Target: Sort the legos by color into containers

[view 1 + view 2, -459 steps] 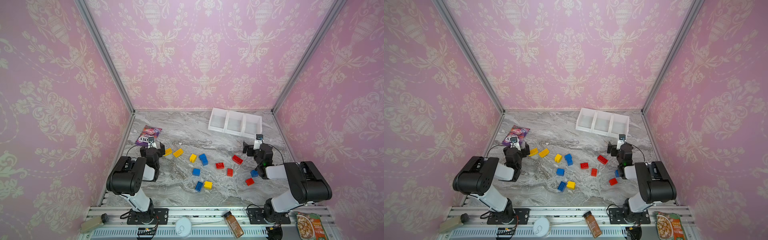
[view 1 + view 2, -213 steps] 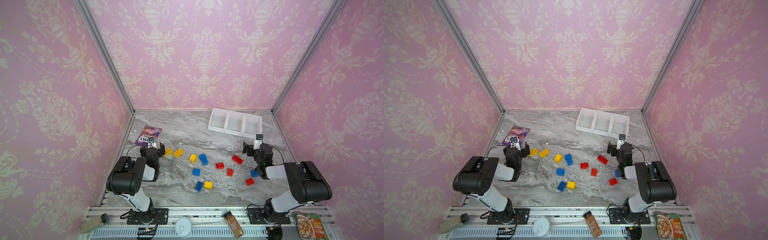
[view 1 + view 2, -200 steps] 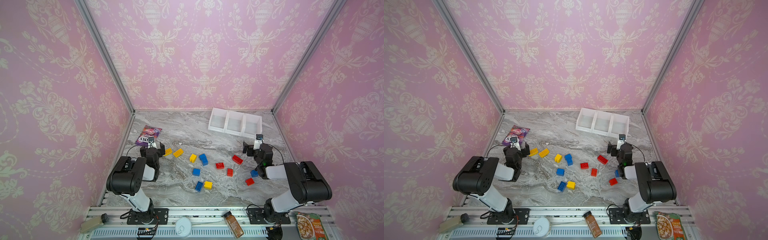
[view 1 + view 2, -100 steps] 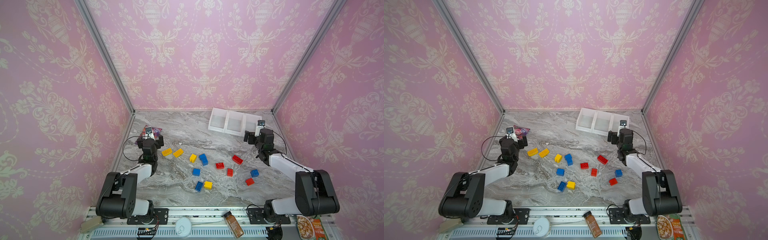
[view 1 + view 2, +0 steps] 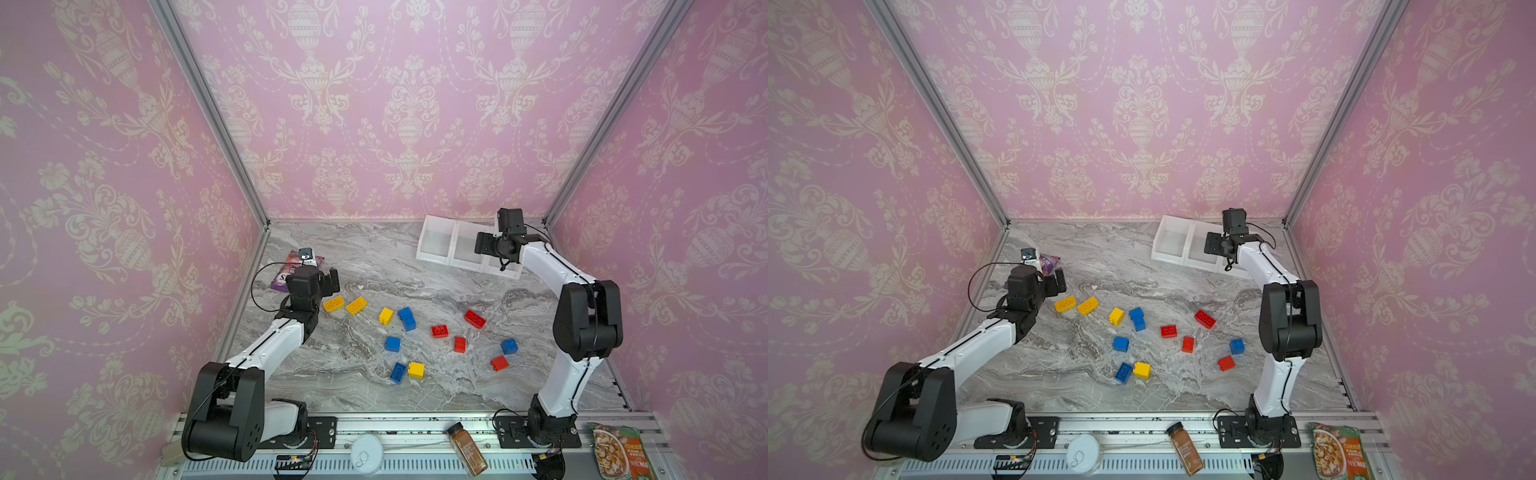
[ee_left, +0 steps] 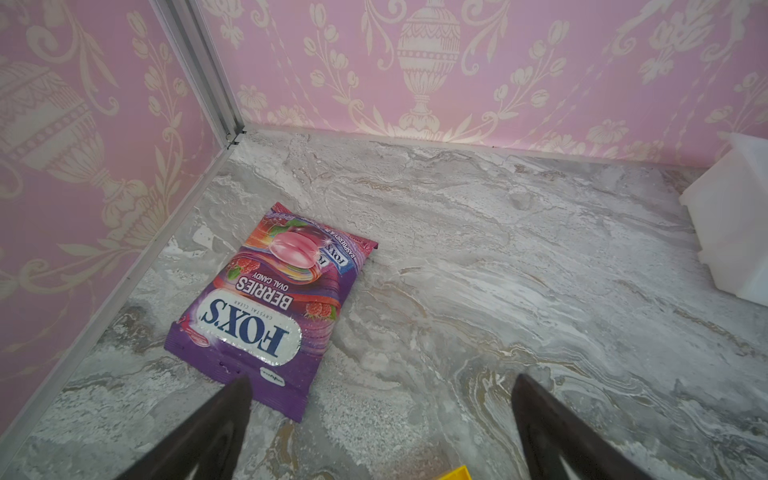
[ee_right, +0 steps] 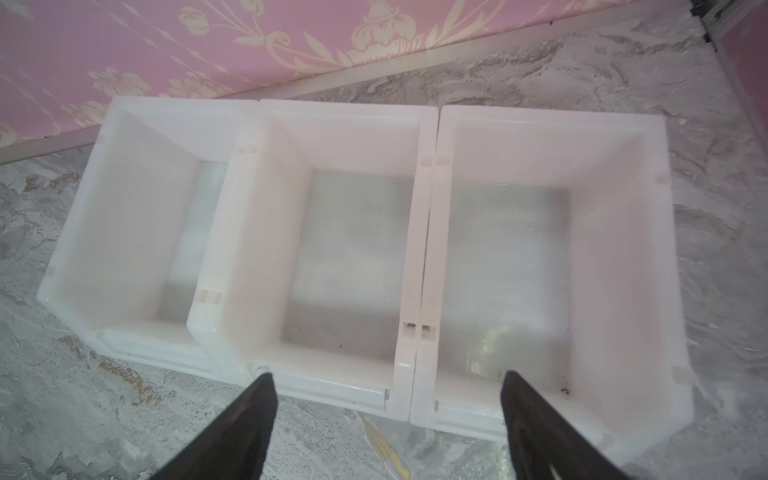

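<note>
Several yellow, red and blue legos lie scattered on the marble table in both top views, among them a yellow pair [image 5: 333,304], a blue one [image 5: 407,318] and a red one [image 5: 474,319]. The three white containers [image 5: 440,245] [image 7: 345,110] stand joined at the back right, all empty. My left gripper [image 5: 332,280] [image 6: 381,380] hovers open just behind the yellow pair; a yellow corner [image 6: 455,473] shows below it. My right gripper [image 5: 484,248] [image 7: 387,376] hangs open over the containers' near wall, holding nothing.
A purple candy bag [image 5: 286,272] [image 6: 270,307] lies by the left wall, just beyond the left gripper. A spice jar [image 5: 467,449], a white lid [image 5: 365,449] and a food packet [image 5: 619,453] rest on the front rail. Pink walls close three sides.
Both arms have unfolded from their low rest poses and reached farther back: the left toward the candy bag, the right up to the containers. The legos have not moved.
</note>
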Controlling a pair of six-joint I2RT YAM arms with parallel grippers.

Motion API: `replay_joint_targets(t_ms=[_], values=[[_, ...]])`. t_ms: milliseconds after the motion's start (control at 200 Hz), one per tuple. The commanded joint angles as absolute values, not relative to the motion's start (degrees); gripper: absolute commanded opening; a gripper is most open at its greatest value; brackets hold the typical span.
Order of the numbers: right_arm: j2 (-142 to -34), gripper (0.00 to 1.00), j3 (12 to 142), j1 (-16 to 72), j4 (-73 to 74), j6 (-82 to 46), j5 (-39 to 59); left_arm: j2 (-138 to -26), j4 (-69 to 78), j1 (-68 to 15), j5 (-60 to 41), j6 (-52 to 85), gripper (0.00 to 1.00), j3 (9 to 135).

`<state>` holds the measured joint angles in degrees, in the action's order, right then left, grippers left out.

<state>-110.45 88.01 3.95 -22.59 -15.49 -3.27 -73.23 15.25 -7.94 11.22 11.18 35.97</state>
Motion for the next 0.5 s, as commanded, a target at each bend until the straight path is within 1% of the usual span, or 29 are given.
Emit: replay_joint_targets(t_ms=[0,65,215,245,285,365,475,495], values=[[-114.6,0.79,93.5,4.1,-31.2,-18.7,-2.4,-71.1,11.7,-8.9,6.6,16.3,0.99,37.0],[-116.4,0.75,95.1,4.0,-32.0,-19.2,-3.2,-70.8,11.6,-9.1,4.8,17.4,0.99,36.8],[-119.5,0.71,96.7,4.0,-32.0,-19.4,-4.6,-70.5,11.6,-9.2,0.9,19.5,0.99,36.7],[-120.0,0.68,97.1,4.1,-32.0,-19.4,-4.8,-70.6,11.7,-9.2,0.3,19.7,0.99,36.6],[-120.6,0.67,97.3,4.1,-31.8,-19.3,-4.8,-70.6,11.7,-9.3,-0.2,20.0,0.99,36.5],[-121.4,0.58,97.6,4.1,-31.3,-19.0,-5.1,-70.4,11.7,-9.4,-0.8,20.3,0.99,36.3],[-121.7,0.5,98.0,4.1,-30.8,-18.7,-6.2,-70.1,11.5,-9.4,-1.0,20.3,0.99,36.2],[-121.7,0.48,98.0,4.0,-30.7,-18.7,-6.4,-70.0,11.5,-9.4,-1.0,20.3,0.99,36.1]])
